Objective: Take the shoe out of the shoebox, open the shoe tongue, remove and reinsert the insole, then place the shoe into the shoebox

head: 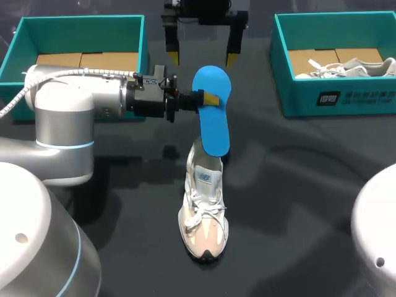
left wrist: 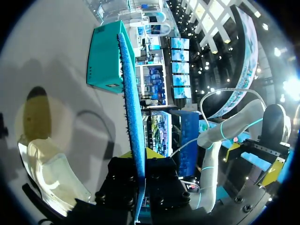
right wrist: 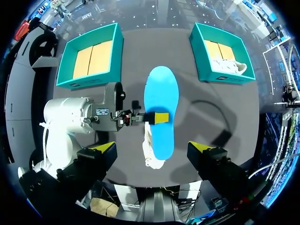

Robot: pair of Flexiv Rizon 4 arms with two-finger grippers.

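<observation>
Left jaws: clamped on the blue insole (head: 212, 120), about a third of the way along its length. One yellow fingertip (head: 211, 99) lies flat on the insole's upper face; the other is hidden behind it. In the left wrist view the insole (left wrist: 132, 103) shows edge-on, running straight out from between the two black fingers. The left arm (head: 93, 102) lies level, coming in from the shoe's left.

Insole: held in the air over the heel end of the shoe (head: 204, 210), roughly level, its near end well above the shoe's collar. In the right wrist view the insole (right wrist: 161, 108) covers most of the shoe (right wrist: 149, 152).

Shoe: white and beige, upright on its sole on the dark surface (head: 297, 204). Toe toward the robot, heel away, laces loose across the top.

Right jaws: spread wide, nothing between them. Fingertips (head: 173, 59) hang above the surface beyond the shoe's heel, apart from the insole's far end.

Left shoebox (head: 80, 25): teal, beyond and left of the shoe, cardboard floor showing.

Right shoebox (head: 297, 93): teal, beyond and right of the shoe, with a white second shoe (head: 356, 66) lying in it.
</observation>
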